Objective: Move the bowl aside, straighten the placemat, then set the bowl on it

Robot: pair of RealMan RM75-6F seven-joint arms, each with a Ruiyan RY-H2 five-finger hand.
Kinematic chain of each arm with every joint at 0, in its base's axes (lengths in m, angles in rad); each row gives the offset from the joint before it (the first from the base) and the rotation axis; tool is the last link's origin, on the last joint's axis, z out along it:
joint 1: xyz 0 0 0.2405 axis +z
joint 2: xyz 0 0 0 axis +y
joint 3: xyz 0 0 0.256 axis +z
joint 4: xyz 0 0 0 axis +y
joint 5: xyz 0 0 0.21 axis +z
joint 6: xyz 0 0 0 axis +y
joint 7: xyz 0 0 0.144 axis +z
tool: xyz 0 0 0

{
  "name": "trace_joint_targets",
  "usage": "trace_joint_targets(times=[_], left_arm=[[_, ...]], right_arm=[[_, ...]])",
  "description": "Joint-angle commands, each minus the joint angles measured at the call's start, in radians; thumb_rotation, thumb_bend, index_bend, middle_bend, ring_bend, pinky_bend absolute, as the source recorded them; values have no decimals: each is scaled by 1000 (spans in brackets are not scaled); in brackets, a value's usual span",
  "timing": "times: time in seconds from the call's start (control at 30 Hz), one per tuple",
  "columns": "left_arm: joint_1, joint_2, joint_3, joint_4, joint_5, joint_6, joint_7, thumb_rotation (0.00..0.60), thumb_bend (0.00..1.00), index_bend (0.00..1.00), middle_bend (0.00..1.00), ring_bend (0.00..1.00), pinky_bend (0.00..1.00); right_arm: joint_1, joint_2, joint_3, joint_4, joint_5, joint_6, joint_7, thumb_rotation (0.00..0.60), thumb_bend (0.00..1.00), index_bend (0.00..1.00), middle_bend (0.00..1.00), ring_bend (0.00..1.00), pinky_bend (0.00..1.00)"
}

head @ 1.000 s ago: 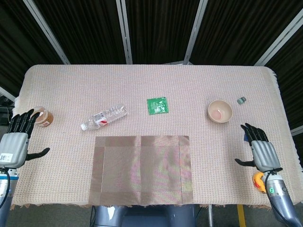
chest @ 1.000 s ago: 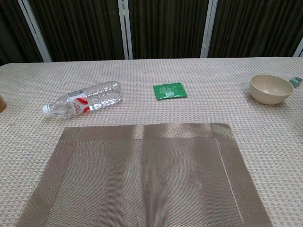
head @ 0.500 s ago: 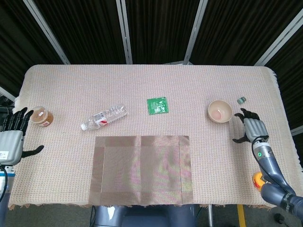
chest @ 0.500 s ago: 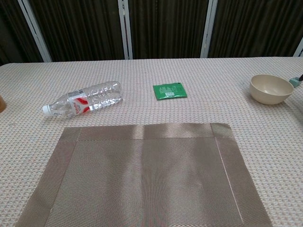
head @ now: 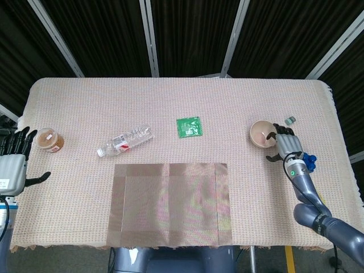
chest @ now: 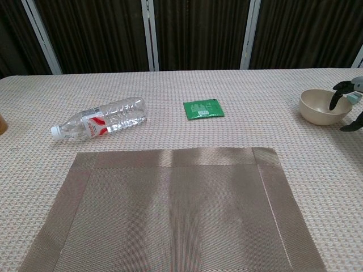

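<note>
Beige bowl [head: 263, 133] sits touching the right hand's [head: 287, 145] fingers [chest: 338, 93].

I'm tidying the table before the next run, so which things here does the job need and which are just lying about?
Needed: bowl, placemat, right hand reaching at the bowl.
Lying about: plastic bottle, green packet, jar, small grey item.

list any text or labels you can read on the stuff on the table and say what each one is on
No text can be read in either view.
Bottle: red and white label, print too small to read.
Green packet: pale print, blurred.
Jar: no legible label.
Bowl, placemat: no markings visible.
Left hand: small sticker, too small to read.
</note>
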Motion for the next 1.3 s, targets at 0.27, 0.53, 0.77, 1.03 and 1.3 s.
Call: trace_joint_targets(times=[0.27,0.53,0.77,1.03,1.3], left_arm=[[0,-10,-3,9,-4,-10,15,600,11,0,0,0,0],[-1,-19,-3,10,-11,-25,29,600,12,0,0,0,0],[0,-21,-3,5,-4,-29,31,600,11,0,0,0,0],[1,-8,2,-9,21,-41,4,600,12,0,0,0,0],[6,5,19,-18,65,-53,-26,600,12,0,0,0,0]], right_arm=[[24,-93,-30,122,-38,26,-35,600,281,496,0,0,0],[26,-154,-34,217,-93,78,14,600,356,639,0,0,0],[6,-151,-43,226,-176,163,112,600,356,647,0,0,0],[-56,16,-100,-42,-368,394,164,600,356,649,0,0,0],[-80,205,-192,-423,-627,566,0,600,356,652,0,0,0]])
